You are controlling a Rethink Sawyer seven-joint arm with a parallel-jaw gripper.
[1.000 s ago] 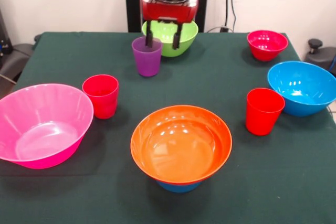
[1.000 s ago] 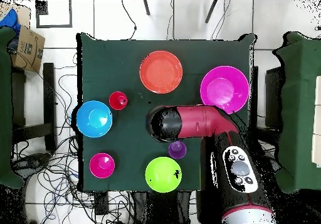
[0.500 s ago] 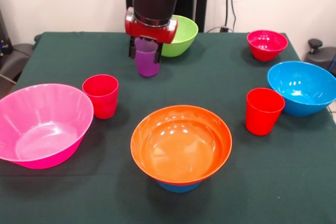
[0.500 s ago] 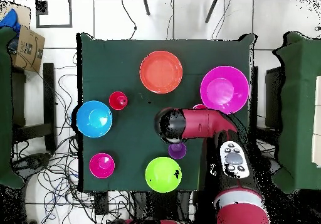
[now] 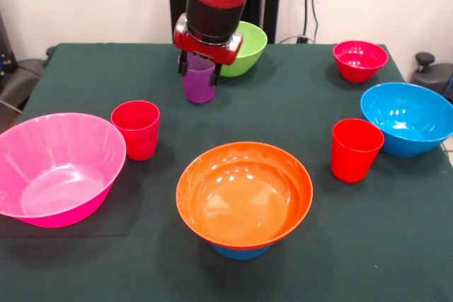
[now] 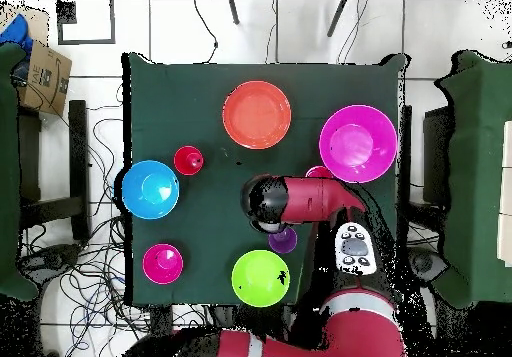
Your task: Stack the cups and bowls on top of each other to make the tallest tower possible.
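My gripper (image 5: 199,70) stands low over the translucent purple cup (image 5: 199,84), which sits upright on the table in front of the lime green bowl (image 5: 245,42). The fingers stand open at the cup's two sides at the rim. In the overhead view the arm hides the gripper and part of the purple cup (image 6: 284,241). The orange bowl (image 5: 244,192) rests on a small blue bowl (image 5: 241,251) at the near middle. One red cup (image 5: 136,129) stands beside the large pink bowl (image 5: 56,167), the other red cup (image 5: 356,149) beside the large blue bowl (image 5: 409,118).
A small red-magenta bowl (image 5: 359,59) stands at the far right. The table has a dark green cloth (image 5: 297,104). In the overhead view cables lie on the floor around the table, and a cardboard box (image 6: 45,73) sits to the left.
The gripper came down over the purple cup and its fingers stayed open at the cup's sides. The arm swung over the table. The cup stays on the table.
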